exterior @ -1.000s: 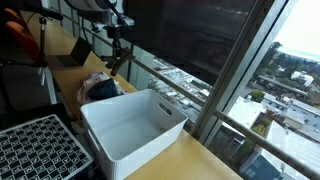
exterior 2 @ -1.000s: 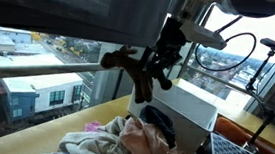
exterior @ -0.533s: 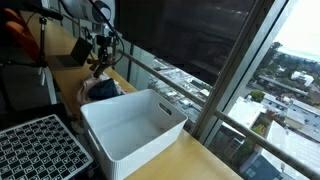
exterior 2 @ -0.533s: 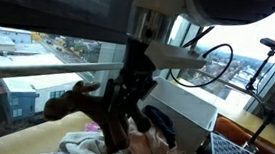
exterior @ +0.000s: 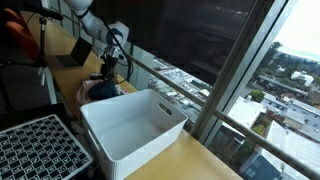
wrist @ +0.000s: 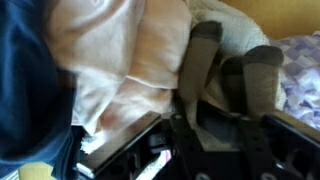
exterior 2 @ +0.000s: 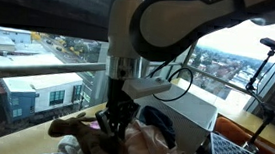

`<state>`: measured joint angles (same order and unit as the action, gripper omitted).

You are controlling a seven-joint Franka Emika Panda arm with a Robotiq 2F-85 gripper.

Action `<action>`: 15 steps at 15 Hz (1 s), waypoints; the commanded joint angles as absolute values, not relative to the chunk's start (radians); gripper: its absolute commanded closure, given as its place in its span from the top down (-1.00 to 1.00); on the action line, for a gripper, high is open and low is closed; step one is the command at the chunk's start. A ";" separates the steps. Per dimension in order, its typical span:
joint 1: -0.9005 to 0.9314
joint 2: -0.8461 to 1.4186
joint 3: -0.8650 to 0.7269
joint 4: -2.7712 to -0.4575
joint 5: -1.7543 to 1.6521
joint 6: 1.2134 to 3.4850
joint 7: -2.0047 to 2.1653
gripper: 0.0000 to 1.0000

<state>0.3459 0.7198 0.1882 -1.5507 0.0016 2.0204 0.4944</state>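
Your gripper (exterior 2: 115, 120) has dropped onto the clothes pile (exterior 2: 151, 147), jaws opening, letting go of the brown stuffed toy; setting-down seems underway, so next finish opening, then lift straight

No writing, label, brand mark or number can be read in any view. The white bin (exterior: 140, 140) in the middle of an exterior view has walls with no legible print. The clothes (exterior 2: 143, 148) at the bottom of an exterior view show no legible print. The buildings (exterior: 285, 120) outside, at the right edge, are too small and blurred to read.
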 commanded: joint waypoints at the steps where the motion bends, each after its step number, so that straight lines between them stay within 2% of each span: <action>1: 0.345 0.724 0.180 -1.458 0.054 1.904 0.433 0.08; 5: 0.347 0.653 0.166 -1.463 0.042 1.862 0.421 0.67; 6: 0.359 0.698 0.162 -1.453 0.043 1.895 0.439 0.30; 8: 0.358 0.674 0.160 -1.453 0.041 1.883 0.435 0.61; 9: 0.357 0.666 0.159 -1.454 0.040 1.878 0.434 0.67; 15: 0.357 0.664 0.159 -1.458 0.040 1.877 0.434 0.67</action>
